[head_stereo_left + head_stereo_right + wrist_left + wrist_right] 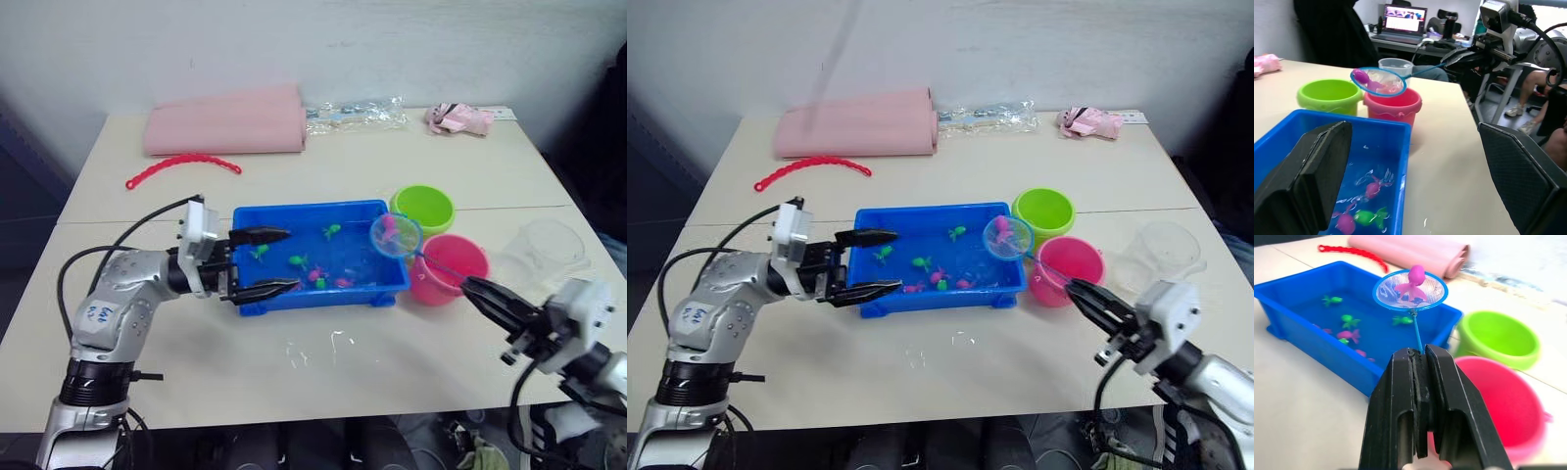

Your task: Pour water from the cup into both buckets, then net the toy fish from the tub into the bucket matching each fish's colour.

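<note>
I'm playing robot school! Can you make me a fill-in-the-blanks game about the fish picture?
1. The right gripper holds the ____ by its handle.
2. The fish in the net is ____.
3. The tub is coloured ____.
4. The left gripper has its jaws ____ around the tub's end.

Missing words: net; pink; blue; open

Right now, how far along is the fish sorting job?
Done: the clear cup stands set down beside the buckets; their contents aren't visible. In hand: the right gripper holds the net with a pink fish in it, over the tub's corner near the pink bucket. Left: green and pink fish still sit in the tub.
</note>
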`<state>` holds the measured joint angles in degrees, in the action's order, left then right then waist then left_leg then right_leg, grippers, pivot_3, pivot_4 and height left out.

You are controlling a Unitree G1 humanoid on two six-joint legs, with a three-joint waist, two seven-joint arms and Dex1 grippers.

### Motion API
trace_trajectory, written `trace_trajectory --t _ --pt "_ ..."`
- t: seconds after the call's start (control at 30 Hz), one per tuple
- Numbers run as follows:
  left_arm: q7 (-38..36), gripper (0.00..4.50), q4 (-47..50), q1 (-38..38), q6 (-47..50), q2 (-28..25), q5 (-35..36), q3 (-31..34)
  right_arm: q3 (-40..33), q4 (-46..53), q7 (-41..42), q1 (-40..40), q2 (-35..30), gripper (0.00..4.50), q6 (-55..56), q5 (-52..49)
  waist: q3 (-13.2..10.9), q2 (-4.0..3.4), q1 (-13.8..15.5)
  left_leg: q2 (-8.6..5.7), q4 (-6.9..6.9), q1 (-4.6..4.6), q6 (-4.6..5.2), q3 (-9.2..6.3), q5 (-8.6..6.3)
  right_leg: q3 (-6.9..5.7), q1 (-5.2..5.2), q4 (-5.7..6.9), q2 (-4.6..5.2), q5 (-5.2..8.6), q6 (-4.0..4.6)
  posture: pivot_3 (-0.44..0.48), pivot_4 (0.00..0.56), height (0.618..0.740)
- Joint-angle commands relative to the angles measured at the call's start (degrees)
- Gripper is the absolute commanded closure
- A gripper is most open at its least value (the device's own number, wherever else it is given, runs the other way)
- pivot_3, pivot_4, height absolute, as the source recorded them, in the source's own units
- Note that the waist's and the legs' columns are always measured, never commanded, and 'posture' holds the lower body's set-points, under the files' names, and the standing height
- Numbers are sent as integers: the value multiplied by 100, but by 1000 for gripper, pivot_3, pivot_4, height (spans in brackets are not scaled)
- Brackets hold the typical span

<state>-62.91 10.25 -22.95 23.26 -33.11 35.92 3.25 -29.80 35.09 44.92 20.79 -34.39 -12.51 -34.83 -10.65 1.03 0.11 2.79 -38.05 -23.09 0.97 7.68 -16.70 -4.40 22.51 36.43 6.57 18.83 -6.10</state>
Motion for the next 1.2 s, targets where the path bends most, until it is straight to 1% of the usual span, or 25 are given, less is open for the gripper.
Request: trace_trajectory --t 0.03,0.1,0.17,0.23,0.4,0.5,0.57,0.63,0.77,0.87,0.97,1.07,1.1,1.17,1.2 --pt "-49 33 66 -195 -26 141 87 -95 -850 177 192 418 -33 4500 328 -101 0 0 5 -2 0 1 0 0 0 1 -1 1 1 0 0 0 150 740" --pt "-66 33 38 -263 -28 236 73 -185 -1129 37 271 611 -74 4500 587 188 0 0 7 -3 0 2 0 -1 0 1 -3 0 1 0 0 0 150 740" --pt "-89 33 16 -308 -33 317 54 -268 -1253 -150 320 699 -117 4500 875 544 0 0 7 -5 -1 4 1 0 0 2 -6 0 1 -1 -1 0 150 740" --pt "-125 33 -6 -324 -62 366 12 -329 -1287 -362 366 728 -163 4500 1203 892 0 0 3 -6 -4 5 1 0 0 4 -7 -1 0 -2 -4 0 150 740" --pt "-134 33 -68 -344 -113 420 -24 -378 -1266 -864 177 618 -290 4500 1966 1885 1 0 -13 -5 -3 8 -2 1 2 6 -6 2 -2 -2 -3 0 150 740" --pt "-120 33 -86 -360 -135 447 -36 -391 -1252 -1210 44 512 -479 4500 2715 2629 1 0 -12 -5 -4 8 -3 1 3 7 -6 2 -1 -2 -3 0 150 740" --pt "-108 33 -81 -361 -139 458 -45 -396 -1256 -1451 -87 442 -606 4500 3153 3064 1 0 -14 -7 -5 8 -3 2 3 8 -6 2 0 -2 -4 0 150 740" --pt "-87 33 -62 -339 -147 475 -53 -395 -1272 -1754 -271 375 -809 4500 3833 3639 1 0 -15 -6 -5 9 -4 3 3 9 -6 2 -1 -2 -4 0 150 740" --pt "-48 33 -36 -307 -166 523 -75 -403 -1274 -2232 -638 280 -1113 4500 4754 4414 1 0 -8 -8 -5 9 -7 2 6 9 -7 2 -1 -2 -4 0 150 740" --pt "-23 33 -51 -317 -182 550 -85 -405 -1362 -2566 -1126 246 -1285 4500 5429 5211 0 0 -9 -7 -6 10 -10 2 7 9 -8 2 -1 -2 -4 0 150 740" --pt "-11 33 -94 -348 -207 567 -104 -410 -1426 -2828 -1608 200 -1349 4500 5844 5678 1 0 -14 -6 -6 11 -13 2 9 10 -8 2 -2 -2 -4 0 150 740" --pt "-34 33 -135 -369 -252 564 -129 -409 -1371 -2980 -1854 204 -1365 4500 5964 5723 1 0 -19 -6 -6 13 -14 2 11 11 -8 3 -2 -2 -4 0 150 740" --pt "-45 33 -150 -377 -270 555 -138 -402 -1321 -3026 -1865 206 -1355 4500 5915 5573 1 0 -22 -6 -6 14 -15 3 11 12 -9 3 -2 -2 -4 0 150 740" --pt "-74 33 -183 -389 -302 520 -150 -365 -1179 -2944 -1834 180 -1338 4500 5848 5104 1 0 -22 -6 -6 15 -15 3 11 13 -10 4 -2 -2 -4 0 150 740" --pt "-86 33 -193 -376 -314 487 -149 -328 -997 -2783 -1645 189 -1333 4500 5569 4546 1 0 -25 -6 -6 16 -15 3 11 13 -11 4 -2 -2 -4 0 150 740"
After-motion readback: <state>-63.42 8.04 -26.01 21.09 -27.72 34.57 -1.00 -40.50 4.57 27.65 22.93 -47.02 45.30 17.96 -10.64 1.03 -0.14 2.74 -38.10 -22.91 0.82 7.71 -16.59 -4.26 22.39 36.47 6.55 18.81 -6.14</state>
